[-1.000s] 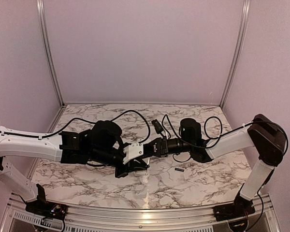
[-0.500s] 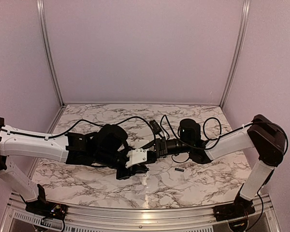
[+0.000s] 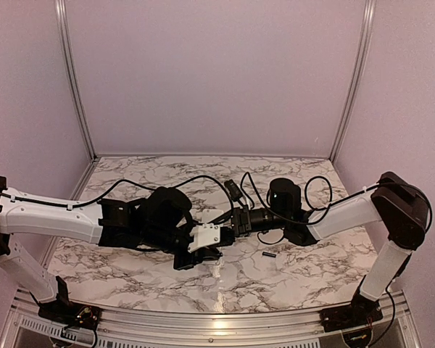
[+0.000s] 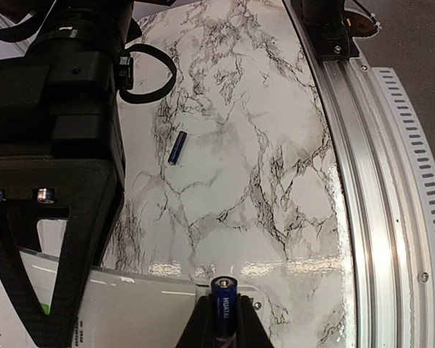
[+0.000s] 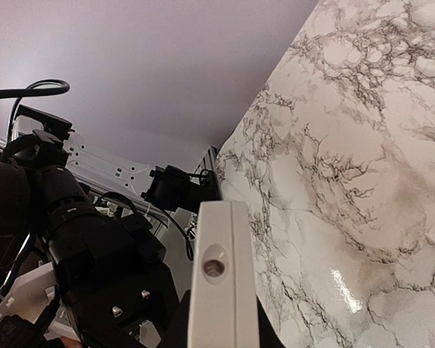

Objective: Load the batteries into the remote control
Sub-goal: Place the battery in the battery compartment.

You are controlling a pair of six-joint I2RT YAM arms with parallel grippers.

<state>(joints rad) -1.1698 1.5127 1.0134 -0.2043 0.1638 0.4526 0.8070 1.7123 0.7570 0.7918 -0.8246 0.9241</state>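
You face a table (image 3: 130, 270) with a glossy white top veined in grey and black. Plain lilac walls (image 3: 217, 72) close it in at the far side, left and right. Two silver metal posts (image 3: 72, 80) stand at the far corners. A ribbed metal rail (image 4: 370, 181) runs along the near edge.
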